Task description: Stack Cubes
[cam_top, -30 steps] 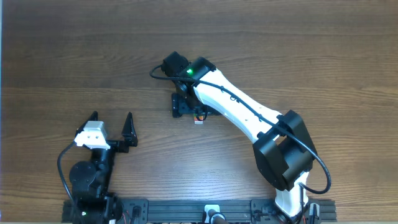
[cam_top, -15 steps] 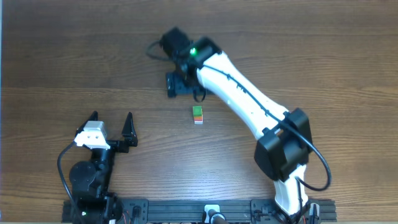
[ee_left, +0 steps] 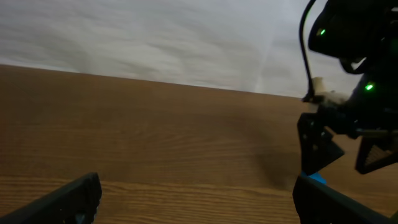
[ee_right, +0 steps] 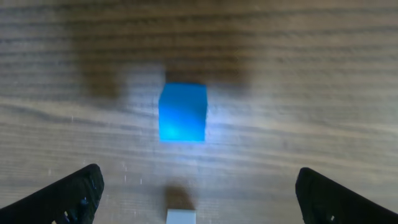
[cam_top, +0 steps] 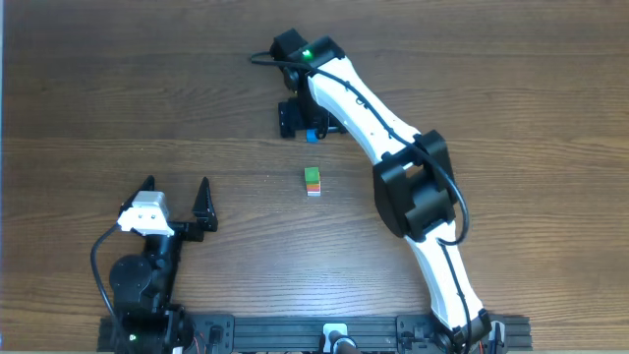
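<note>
Right tool (ee_right: 199,179), fingers spread wide, hovers over blue cube (ee_right: 182,112) at upper centre of worktop (cam_top: 511,88), apparently lining up grasp; green-on-red-on-white stack (cam_top: 313,181) mid-frame; left tool (cam_top: 177,192) spread, lower left.

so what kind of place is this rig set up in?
Probably a robotics lab bench. There's a bare wood-grain tabletop, with the left arm and right arm standing on a black rail at its edge. A plain white wall is behind, and the props are a blue cube and a green-topped stack.
</note>
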Controlling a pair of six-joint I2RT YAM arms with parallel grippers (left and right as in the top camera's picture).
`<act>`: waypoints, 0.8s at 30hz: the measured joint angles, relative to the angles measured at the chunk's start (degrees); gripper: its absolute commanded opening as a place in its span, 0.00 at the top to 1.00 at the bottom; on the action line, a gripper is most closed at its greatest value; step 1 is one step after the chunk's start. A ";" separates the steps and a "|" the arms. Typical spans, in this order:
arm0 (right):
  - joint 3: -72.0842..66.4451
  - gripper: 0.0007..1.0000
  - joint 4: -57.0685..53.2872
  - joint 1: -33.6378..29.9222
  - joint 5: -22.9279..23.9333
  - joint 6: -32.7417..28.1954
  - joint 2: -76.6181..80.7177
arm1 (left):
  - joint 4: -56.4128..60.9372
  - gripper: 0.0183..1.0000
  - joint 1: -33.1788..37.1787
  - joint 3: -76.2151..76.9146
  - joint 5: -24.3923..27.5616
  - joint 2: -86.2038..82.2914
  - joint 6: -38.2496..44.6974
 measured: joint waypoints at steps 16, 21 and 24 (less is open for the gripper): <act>0.00 0.01 4.17 -0.04 -0.04 -2.12 2.91 | 0.00 0.00 0.00 0.00 0.00 0.00 0.00; -0.04 0.01 4.63 -0.35 -0.04 -2.16 2.93 | 0.00 0.00 0.00 0.00 0.00 0.00 0.00; -0.33 0.01 5.22 -0.57 -0.26 -2.12 2.93 | 0.00 0.00 0.00 0.00 0.00 0.00 0.00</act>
